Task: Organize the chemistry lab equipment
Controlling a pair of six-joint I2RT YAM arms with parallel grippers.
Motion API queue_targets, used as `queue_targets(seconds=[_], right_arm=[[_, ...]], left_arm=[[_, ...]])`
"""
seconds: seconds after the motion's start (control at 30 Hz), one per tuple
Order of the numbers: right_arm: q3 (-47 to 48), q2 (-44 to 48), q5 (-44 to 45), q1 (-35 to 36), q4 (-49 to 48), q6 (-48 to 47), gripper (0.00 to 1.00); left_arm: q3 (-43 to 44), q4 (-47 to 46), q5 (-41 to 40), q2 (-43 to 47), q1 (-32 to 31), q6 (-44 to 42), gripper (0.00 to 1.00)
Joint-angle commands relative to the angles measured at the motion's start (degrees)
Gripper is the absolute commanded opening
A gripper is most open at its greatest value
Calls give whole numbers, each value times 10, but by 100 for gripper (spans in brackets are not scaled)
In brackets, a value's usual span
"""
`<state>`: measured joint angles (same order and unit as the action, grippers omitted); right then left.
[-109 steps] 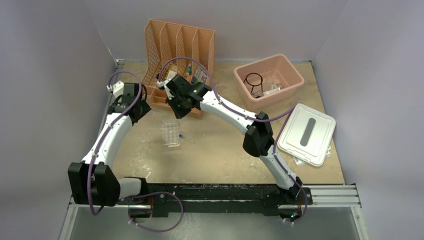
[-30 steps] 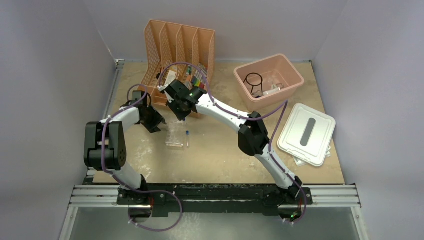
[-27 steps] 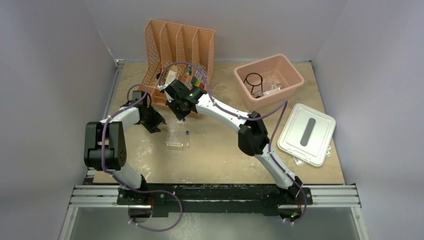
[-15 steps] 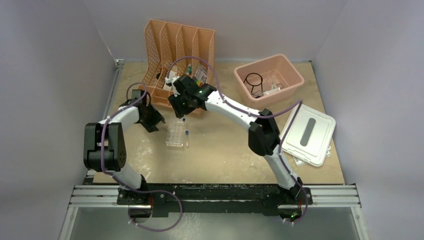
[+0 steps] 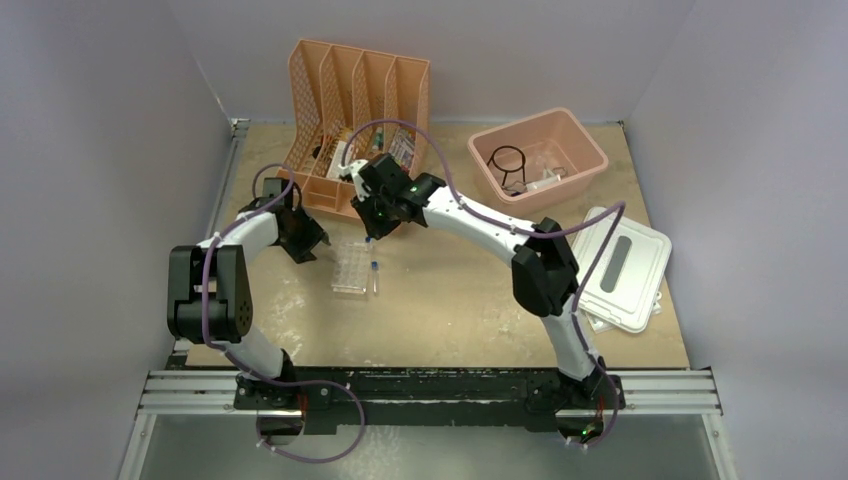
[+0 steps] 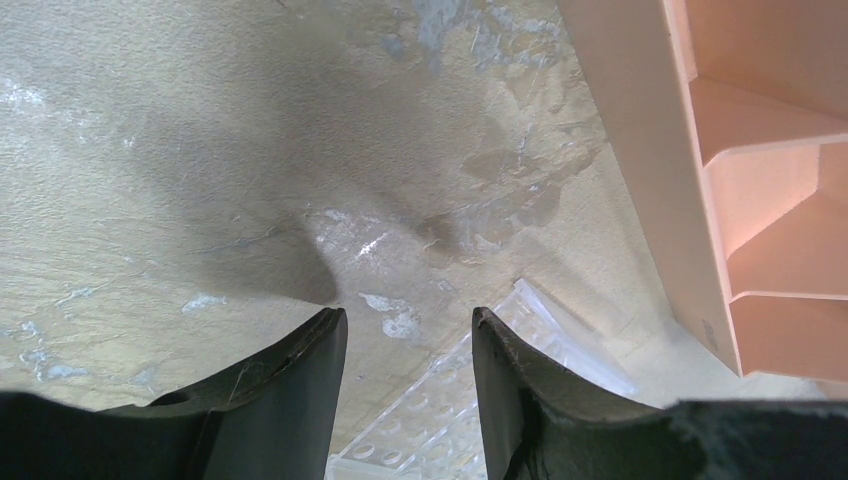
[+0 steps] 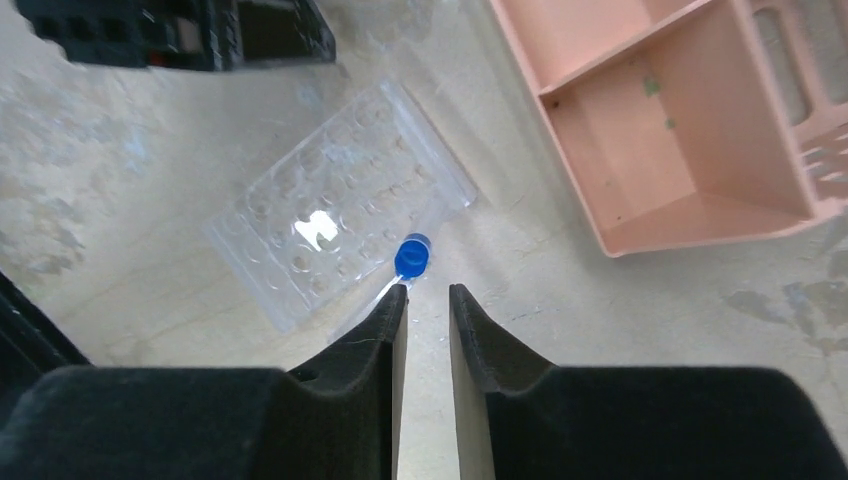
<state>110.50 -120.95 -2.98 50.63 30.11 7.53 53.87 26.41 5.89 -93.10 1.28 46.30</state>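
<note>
Right wrist: one blue-capped tube (image 7: 411, 256) beside one rack (image 7: 335, 215); both jaws parted, empty.

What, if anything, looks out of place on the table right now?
A blue-capped tube lies on its side beside the clear tube rack, not standing in a well. The white lid lies off the pink tub.

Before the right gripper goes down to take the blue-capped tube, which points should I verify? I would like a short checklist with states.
1. Right gripper empty: ok.
2. Blue-capped tube lying free on the table beside the tube rack: ok.
3. Jaw gap wide enough for the tube: cannot tell; it looks narrow.
4. Left gripper away from the tube: ok, open on the rack's other side.
</note>
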Motion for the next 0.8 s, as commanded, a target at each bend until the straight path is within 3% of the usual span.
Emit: queue_targets(seconds=[0.0,0.4,0.77], right_arm=[[10,-20,-16,8,21,-45,23],[71,-81,-2,10,13,-60,22],[44,-40,-6,10,11,-42,28]], left_arm=[[24,-6,-5,7,2,-12,49],[35,-3,-4,-9,2,-17,49],[53,14,-18,2,2,-27,49]])
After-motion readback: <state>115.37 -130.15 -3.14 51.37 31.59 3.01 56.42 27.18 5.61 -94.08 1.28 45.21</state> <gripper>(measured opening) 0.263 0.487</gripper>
